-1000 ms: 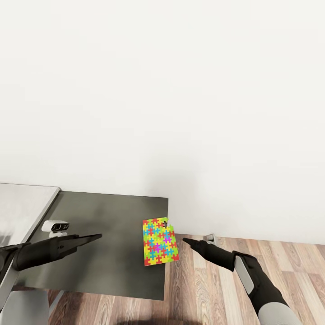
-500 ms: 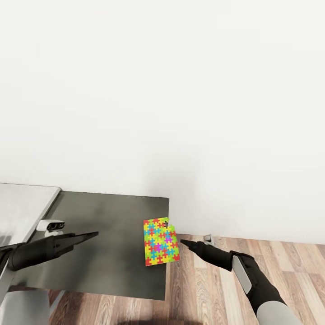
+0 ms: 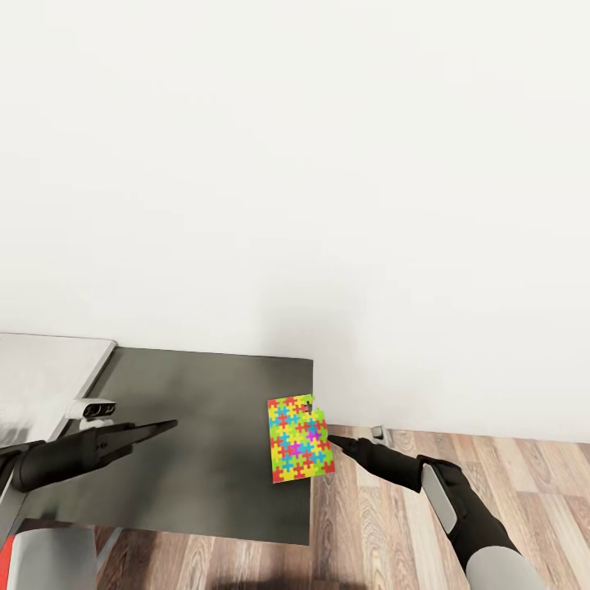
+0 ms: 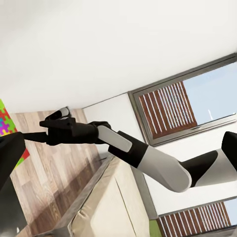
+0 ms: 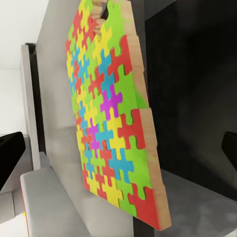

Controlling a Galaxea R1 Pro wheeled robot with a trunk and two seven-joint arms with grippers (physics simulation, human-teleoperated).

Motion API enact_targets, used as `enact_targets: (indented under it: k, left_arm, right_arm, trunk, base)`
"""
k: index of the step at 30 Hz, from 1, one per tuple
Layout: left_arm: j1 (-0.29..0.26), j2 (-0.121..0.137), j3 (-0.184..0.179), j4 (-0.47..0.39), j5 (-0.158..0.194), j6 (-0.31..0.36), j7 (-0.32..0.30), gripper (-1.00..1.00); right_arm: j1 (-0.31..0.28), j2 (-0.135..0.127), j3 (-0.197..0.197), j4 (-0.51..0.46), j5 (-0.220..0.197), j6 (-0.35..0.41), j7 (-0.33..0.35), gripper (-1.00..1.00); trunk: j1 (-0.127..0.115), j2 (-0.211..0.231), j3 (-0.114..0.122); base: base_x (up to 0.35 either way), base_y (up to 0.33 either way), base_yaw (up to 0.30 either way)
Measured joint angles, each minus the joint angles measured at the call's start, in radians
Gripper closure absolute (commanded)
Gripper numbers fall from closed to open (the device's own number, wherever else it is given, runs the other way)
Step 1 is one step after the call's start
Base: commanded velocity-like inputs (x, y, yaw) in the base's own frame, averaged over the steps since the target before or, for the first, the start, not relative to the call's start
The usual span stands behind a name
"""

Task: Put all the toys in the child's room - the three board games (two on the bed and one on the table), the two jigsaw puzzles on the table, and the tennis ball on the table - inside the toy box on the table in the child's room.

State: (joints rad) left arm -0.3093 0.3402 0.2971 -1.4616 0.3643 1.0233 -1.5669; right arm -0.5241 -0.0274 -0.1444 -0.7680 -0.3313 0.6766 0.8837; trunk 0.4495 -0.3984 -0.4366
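Jigsaw puzzle [image 3: 300, 439] overhanging cabinet [image 3: 197, 442] edge

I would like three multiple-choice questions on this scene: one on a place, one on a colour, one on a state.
1. Where does the jigsaw puzzle lie?
A. at the dark cabinet top's right edge
B. on the floor
C. on the pale table

2. The cabinet top is:
A. white
B. dark olive-grey
C. red

3. The right gripper is:
A. gripping the puzzle
B. beside the puzzle, holding nothing
C. raised high above it

Answers: 1 A, the puzzle overhangs that edge. 2 B, the head view shows it dark. 3 B, its tip sits at the puzzle's right edge.
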Motion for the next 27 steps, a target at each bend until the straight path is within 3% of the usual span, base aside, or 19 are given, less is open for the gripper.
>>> enact_targets:
  k: [27]
  left_arm:
    - [0.000, -0.001, -0.001, 0.000, 0.000, 0.000, 0.000, -1.00]
  right_arm:
    - [0.000, 0.001, 0.000, 0.000, 0.000, 0.000, 0.000, -1.00]
  trunk:
    - [0.000, 0.000, 0.000]
  base:
    - [0.000, 0.034, 0.000]
